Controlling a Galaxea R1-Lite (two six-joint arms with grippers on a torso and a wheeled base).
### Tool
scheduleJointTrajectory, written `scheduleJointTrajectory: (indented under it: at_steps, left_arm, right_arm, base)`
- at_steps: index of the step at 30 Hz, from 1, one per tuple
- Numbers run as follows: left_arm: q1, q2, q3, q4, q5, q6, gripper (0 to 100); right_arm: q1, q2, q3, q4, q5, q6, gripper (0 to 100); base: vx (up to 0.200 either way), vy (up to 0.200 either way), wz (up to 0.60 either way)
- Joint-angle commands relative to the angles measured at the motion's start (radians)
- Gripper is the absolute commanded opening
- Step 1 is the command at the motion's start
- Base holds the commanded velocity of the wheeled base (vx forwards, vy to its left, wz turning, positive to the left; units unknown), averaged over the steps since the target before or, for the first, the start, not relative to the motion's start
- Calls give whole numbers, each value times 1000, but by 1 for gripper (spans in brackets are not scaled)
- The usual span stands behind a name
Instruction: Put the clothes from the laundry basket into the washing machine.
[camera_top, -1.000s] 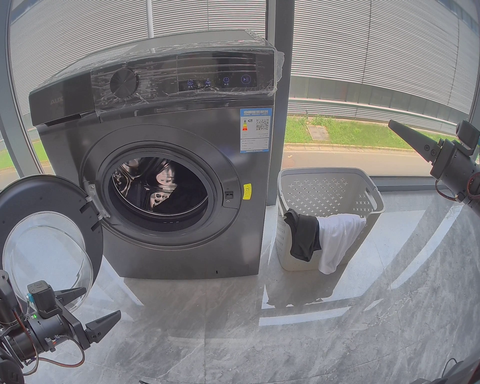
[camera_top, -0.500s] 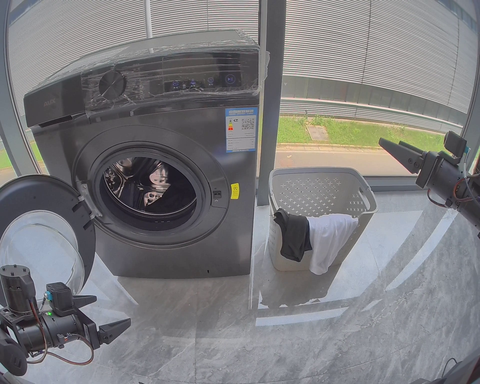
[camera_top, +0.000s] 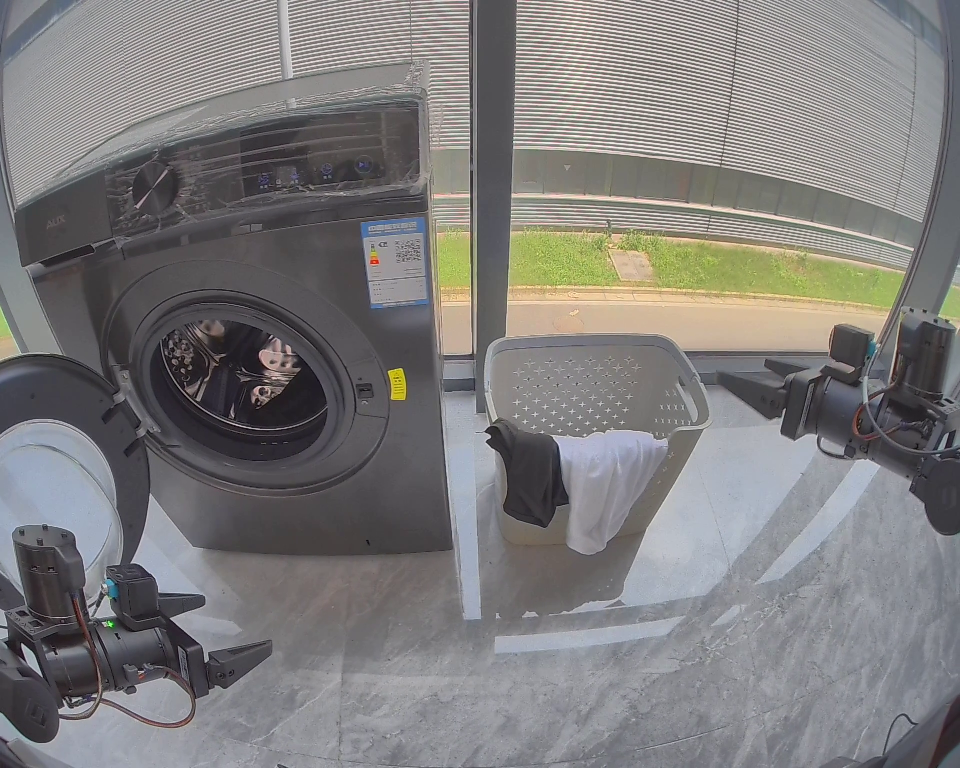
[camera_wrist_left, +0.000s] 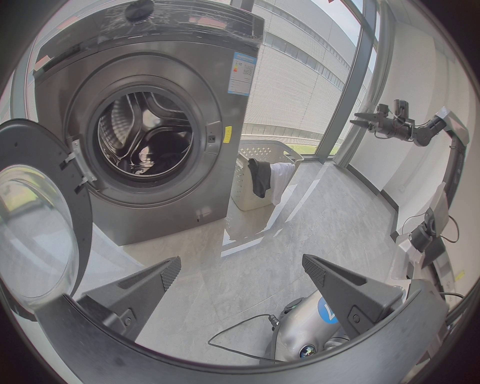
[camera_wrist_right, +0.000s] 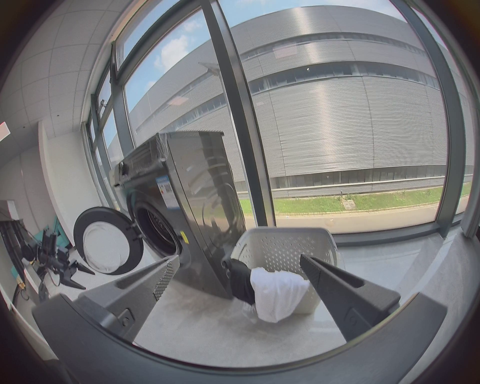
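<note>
**Holding both tools released, clothes on the basket rim**

My left tool (camera_top: 236, 628) hangs low above the floor (camera_top: 600, 680), its two fingers spread wide apart with nothing between them. Ahead of it stands the washing machine (camera_top: 400, 470), and the round door (camera_top: 60, 385) is swung fully open to that tool's left, its glass bowl facing out. Past the door, the drum (camera_top: 240, 385) is open to view. In the left wrist view something dark lies low in the drum, but I cannot tell what it is.

My right tool (camera_top: 748, 376) is held higher, well apart from the left one, and points toward the laundry basket (camera_top: 600, 346). Its fingers are also parted and grasp nothing. The basket stands on the floor ahead of this tool and to its left, lower than the fingertips and not touching them.

The basket sits just beside the machine's right side, in front of the window pillar (camera_top: 492, 180). Two pieces hang over the basket's near rim, side by side and touching: a black garment (camera_top: 530, 478) on the side toward the machine, and a white garment (camera_top: 605, 490) on the side nearer my right tool. Both drape down the outer wall of the basket, the white one reaching lower. Neither tool touches either piece.
</note>
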Motion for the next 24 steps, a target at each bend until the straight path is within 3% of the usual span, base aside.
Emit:
scheduleJointTrajectory:
  at_steps: [1, 5, 8, 12, 13, 17, 18, 21, 24]
  left_arm:
    - [0, 18, -3, 2, 0, 0, 100]
    - [1, 35, -16, 2, 6, -4, 100]
    - [3, 42, -17, 2, 6, -6, 100]
    - [7, 53, -16, 1, 7, -7, 100]
    - [11, 56, -17, 2, 7, -9, 100]
    - [15, 56, -17, 2, 9, -32, 100]
    - [15, 56, -17, 2, 11, -32, 100]
    - [17, 56, -19, -4, 37, -69, 100]
    - [17, 44, -31, -7, 43, -78, 100]
  right_arm:
    - [52, 43, 71, 0, 20, -33, 100]
    - [81, 65, 110, 0, 76, -53, 100]
    - [133, 111, 123, 0, 79, -52, 100]
    - [182, 195, 71, 0, 61, -47, 100]
    - [188, 228, 34, 0, 38, -40, 100]
    - [196, 289, -38, 0, -11, 14, 100]
    - [196, 290, -39, 0, -13, 16, 100]
    - [220, 330, -75, 0, -19, 25, 100]
    - [236, 366, -105, 0, -33, 28, 100]
  base:
    - [0, -200, 0]
    - [0, -200, 0]
    - [0, -200, 0]
    - [0, -200, 0]
    - [0, -200, 0]
    - [0, -200, 0]
    - [0, -200, 0]
    - [0, -200, 0]
    - [0, 0, 0]
